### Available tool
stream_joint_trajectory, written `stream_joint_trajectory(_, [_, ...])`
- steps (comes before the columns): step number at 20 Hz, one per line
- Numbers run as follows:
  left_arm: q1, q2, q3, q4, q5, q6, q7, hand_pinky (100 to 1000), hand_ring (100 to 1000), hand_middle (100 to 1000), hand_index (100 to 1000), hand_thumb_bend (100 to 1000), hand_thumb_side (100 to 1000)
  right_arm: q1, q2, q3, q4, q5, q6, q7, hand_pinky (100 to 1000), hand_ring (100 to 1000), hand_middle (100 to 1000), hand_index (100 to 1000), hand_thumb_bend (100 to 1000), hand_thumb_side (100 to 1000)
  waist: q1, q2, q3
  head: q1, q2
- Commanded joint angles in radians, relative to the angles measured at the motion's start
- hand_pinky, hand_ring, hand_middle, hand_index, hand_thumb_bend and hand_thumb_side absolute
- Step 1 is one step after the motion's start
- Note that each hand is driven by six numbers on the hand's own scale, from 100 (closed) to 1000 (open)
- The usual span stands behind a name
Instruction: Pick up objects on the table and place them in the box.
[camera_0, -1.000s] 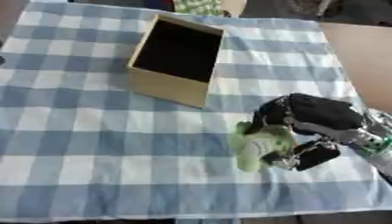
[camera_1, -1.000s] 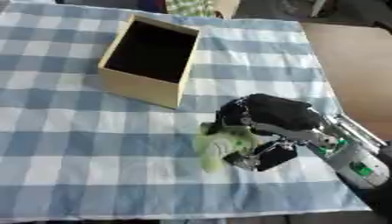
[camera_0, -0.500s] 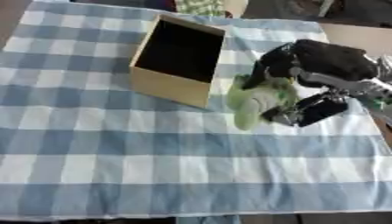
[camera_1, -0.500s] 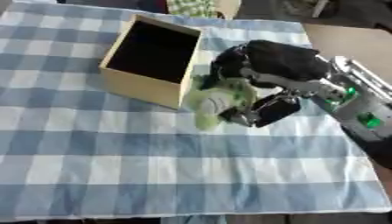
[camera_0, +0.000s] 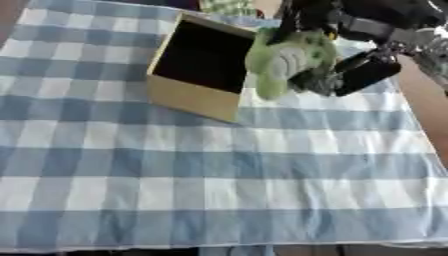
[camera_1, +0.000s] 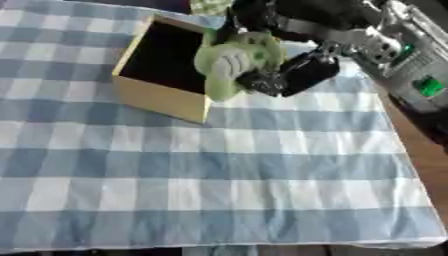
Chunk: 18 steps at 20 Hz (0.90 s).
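The right hand (camera_1: 289, 30), fingers curled around the green plush toy (camera_1: 229, 62), has carried it up off the checked cloth (camera_0: 219, 165) (a second ago it was already held above it) to the box (camera_0: 197, 60) rim; release looks next.

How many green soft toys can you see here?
1. The green toy is held in the robot's right hand, lifted beside the right edge of the open box. The box's dark inside could hide others.
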Motion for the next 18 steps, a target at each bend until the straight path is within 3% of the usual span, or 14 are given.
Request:
stream_joint_trajectory(1, [-0.018,0.007,-0.003,-0.015,0.003,-0.001,-0.009,349,558,641,657,100,828,-0.066,0.005,-0.012,0.063,-0.016,0.013,0.018,170,331,340,474,100,100,0.005,-0.009,0.003,-0.012,-0.02])
stream_joint_trajectory(9, [-0.035,0.002,-0.006,-0.015,0.006,-0.003,-0.018,349,559,642,657,100,828,-0.219,0.099,0.01,0.261,0.015,-0.018,0.028,169,326,339,479,100,100,-0.001,0.013,0.025,-0.032,-0.053])
stream_joint_trajectory(18, [-0.061,-0.004,-0.01,-0.015,0.012,-0.011,-0.026,350,560,643,657,100,827,-0.307,0.18,0.031,0.473,0.162,-0.101,-0.035,178,334,349,487,100,100,-0.017,0.034,0.058,-0.057,-0.066])
